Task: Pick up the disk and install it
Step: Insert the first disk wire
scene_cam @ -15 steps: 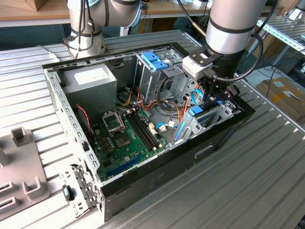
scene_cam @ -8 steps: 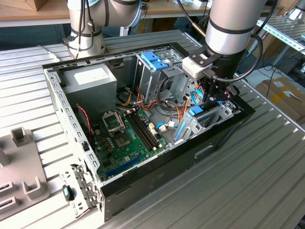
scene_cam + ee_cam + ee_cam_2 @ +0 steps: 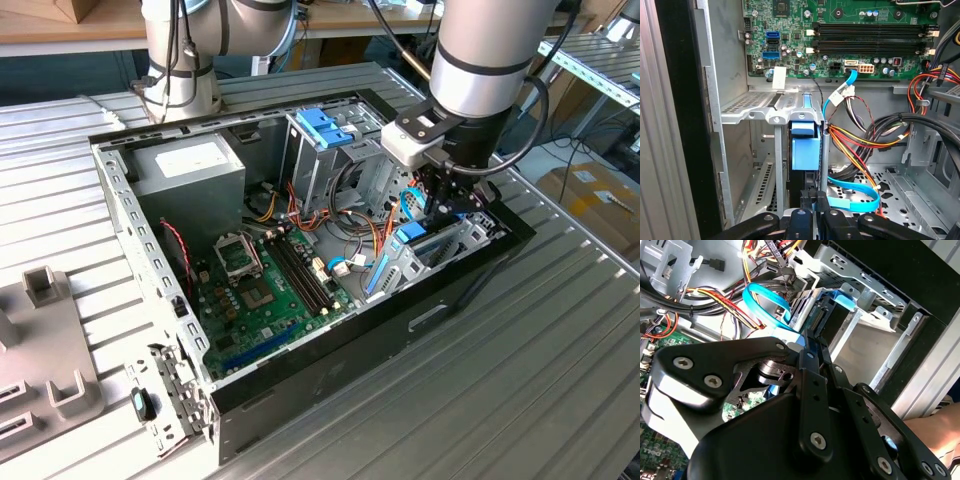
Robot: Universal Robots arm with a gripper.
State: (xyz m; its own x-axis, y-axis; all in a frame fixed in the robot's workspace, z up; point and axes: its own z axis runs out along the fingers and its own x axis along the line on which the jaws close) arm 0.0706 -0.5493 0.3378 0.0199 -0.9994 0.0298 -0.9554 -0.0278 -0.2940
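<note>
The disk (image 3: 805, 150) stands on edge in a slot of the metal drive bay (image 3: 760, 114), inside the open computer case (image 3: 470, 285) at the exterior view's right. Its light-blue carrier rail faces my gripper. In the second wrist view the disk (image 3: 822, 315) shows a dark end with a connector and a light-blue rail. My gripper (image 3: 440, 205) hangs straight down over that bay. Its black fingertips (image 3: 808, 197) are drawn close together at the disk's near edge, with no gap wide enough for the disk's thickness. The gripper (image 3: 810, 337) (image 3: 815, 201) holds nothing that I can see.
A darker blue bracket (image 3: 325, 125) tops the tall drive cage. Orange, yellow and black cables (image 3: 875, 135) and a flat blue cable (image 3: 855, 200) lie beside the bay. The motherboard (image 3: 265, 285) and power supply (image 3: 190, 165) fill the case's other half. Grey fixtures (image 3: 50, 340) sit outside.
</note>
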